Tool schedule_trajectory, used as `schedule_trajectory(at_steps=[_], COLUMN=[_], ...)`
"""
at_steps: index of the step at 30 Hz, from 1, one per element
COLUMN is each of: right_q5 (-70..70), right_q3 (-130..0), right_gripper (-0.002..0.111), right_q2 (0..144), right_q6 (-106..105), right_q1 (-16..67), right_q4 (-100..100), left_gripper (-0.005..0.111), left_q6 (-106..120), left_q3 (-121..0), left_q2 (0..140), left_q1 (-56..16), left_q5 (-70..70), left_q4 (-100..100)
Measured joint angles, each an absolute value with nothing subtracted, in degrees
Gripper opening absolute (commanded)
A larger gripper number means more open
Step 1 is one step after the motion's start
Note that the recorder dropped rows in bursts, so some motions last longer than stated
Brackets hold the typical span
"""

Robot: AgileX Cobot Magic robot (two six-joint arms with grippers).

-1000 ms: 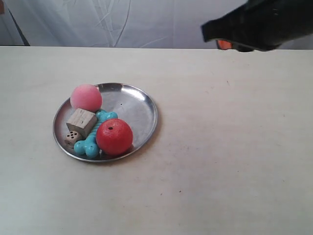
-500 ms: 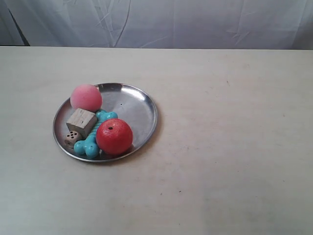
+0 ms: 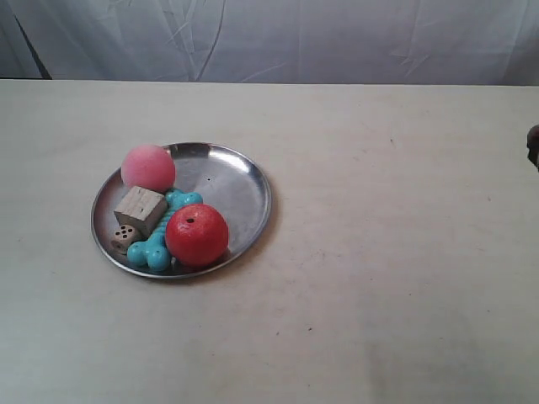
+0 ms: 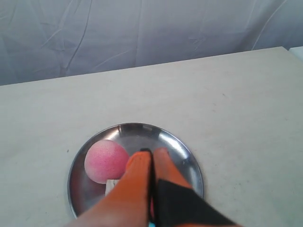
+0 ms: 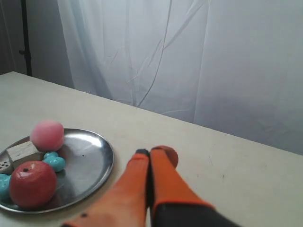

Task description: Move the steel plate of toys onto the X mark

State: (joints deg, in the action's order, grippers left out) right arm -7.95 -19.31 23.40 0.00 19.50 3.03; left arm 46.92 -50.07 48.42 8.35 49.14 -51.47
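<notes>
gone from exterior view's upper right: dark arm | newly poking in at right edge: small dark tip [image 3: 534, 148] (too little showing to name)

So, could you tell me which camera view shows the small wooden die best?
The exterior view: the die lies unobstructed on the plate beside the cube, with its dots visible. The right wrist view catches only part of it at the picture's edge. In the left wrist view, the left gripper covers that spot.
</notes>
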Motion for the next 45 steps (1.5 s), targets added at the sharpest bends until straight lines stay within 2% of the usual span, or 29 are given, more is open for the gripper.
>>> schedule_trajectory(at_steps=[7, 16, 20, 25, 33, 45], right_q5=[-8.44, -2.88, 2.61, 1.71, -7.97, -8.29], right_q3=[-19.31, -11.29, -4.94, -0.48, -0.14, -0.14], right_gripper=[0.000, 0.000, 0.000, 0.000, 0.000, 0.000], right_q2=[20.47, 1.51, 0.41, 0.41, 0.35, 0.35], right_q6=[0.00, 0.00, 0.00, 0.00, 0.00, 0.00], right_q1=[18.08, 5.57, 1.85, 0.98, 0.88, 0.88], right_q4=[2.92, 2.82, 2.84, 2.80, 2.80, 2.80], left_gripper=[0.000, 0.000, 0.000, 0.000, 0.000, 0.000], left_q6=[46.92, 47.02, 47.02, 47.05, 47.15, 47.15], left_q3=[-50.07, -50.07, -49.93, -49.80, -49.71, -49.71], left_q2=[48.42, 48.42, 48.42, 48.42, 48.42, 48.42], left_q1=[7.44, 5.05, 5.05, 5.05, 5.05, 5.05], left_q5=[49.02, 47.31, 46.51, 46.29, 45.57, 45.71], left_q4=[-51.32, -48.88, -48.88, -48.88, -50.67, -53.60])
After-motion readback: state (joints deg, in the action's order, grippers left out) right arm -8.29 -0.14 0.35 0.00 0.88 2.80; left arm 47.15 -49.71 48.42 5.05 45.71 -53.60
